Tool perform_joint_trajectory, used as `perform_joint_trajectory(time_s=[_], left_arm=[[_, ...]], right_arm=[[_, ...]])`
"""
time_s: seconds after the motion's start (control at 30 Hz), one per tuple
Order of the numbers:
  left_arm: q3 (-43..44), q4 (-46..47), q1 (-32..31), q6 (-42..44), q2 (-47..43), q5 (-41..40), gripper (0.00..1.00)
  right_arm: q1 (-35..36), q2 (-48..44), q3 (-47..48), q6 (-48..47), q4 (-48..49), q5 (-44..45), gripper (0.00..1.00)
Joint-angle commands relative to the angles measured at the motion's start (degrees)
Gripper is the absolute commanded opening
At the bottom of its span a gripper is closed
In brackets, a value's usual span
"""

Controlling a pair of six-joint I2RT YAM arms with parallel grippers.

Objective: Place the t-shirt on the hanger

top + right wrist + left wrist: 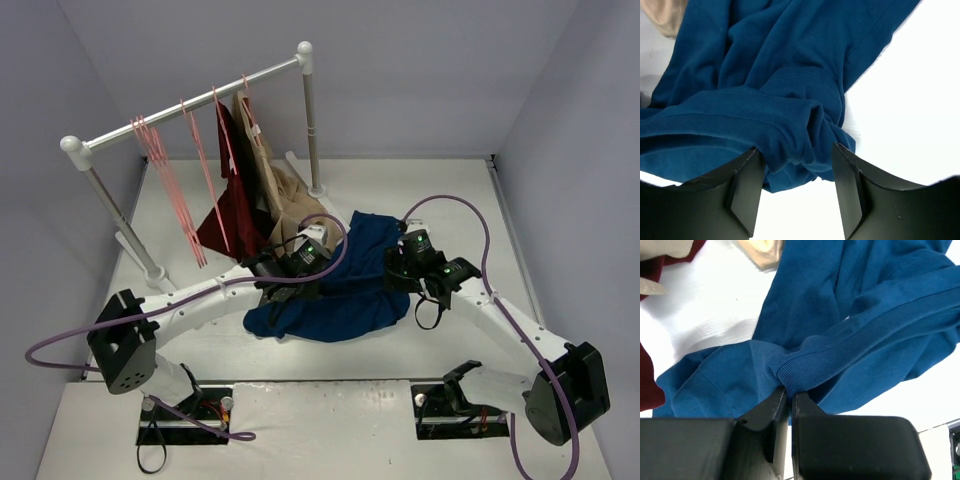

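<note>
Two grippers sit at the t-shirt (345, 300), which lies bunched mid-table (450, 190), a bit nearer the front edge. Left gripper (789, 395) is clamped tight on a ribbed edge, prob. collar or hem. Right gripper (796, 160) has its jaws apart, straddling a fold w/o pinching it. Step in hand: getting a two-point hold. Next — right must close on cloth, then both lift toward a free pink hanger (160, 165) on the rail (190, 100) by the far-left corner.
</note>
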Motion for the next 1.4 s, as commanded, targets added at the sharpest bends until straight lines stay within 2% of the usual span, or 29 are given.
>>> perform_joint_trajectory(time_s=[0.0,0.2,0.33,0.5,0.9,1.03,1.17,1.37], left_arm=[[1.78,0.44,0.28,1.64,-4.59,0.26,0.00],[2.51,-0.70,0.25,2.10,-6.23,0.64,0.00],[3.64,-1.91,0.25,1.98,-6.40,0.77,0.00],[5.38,-3.80,0.33,1.93,-6.56,0.49,0.00],[7.22,-8.13,2.07,2.28,-9.51,-0.98,0.00],[8.45,-8.98,2.81,2.93,-9.82,-1.31,0.00],[9.05,-9.74,3.77,3.33,-9.74,-1.42,0.00],[9.34,-10.88,5.33,3.07,-9.86,-0.78,0.00]], right_arm=[[1.11,1.04,4.20,-1.30,2.38,2.37,0.61],[2.72,3.81,6.09,-1.32,4.06,2.60,0.81],[4.47,5.24,6.14,-0.59,5.17,3.17,0.86],[6.23,6.00,4.51,0.50,6.04,5.27,0.88],[6.23,6.07,1.73,1.79,6.01,10.37,0.81],[6.14,5.98,1.09,2.83,5.88,10.88,0.74],[6.14,5.30,1.61,2.63,5.45,12.44,0.60],[6.23,4.26,5.49,1.61,2.03,15.62,0.23]])
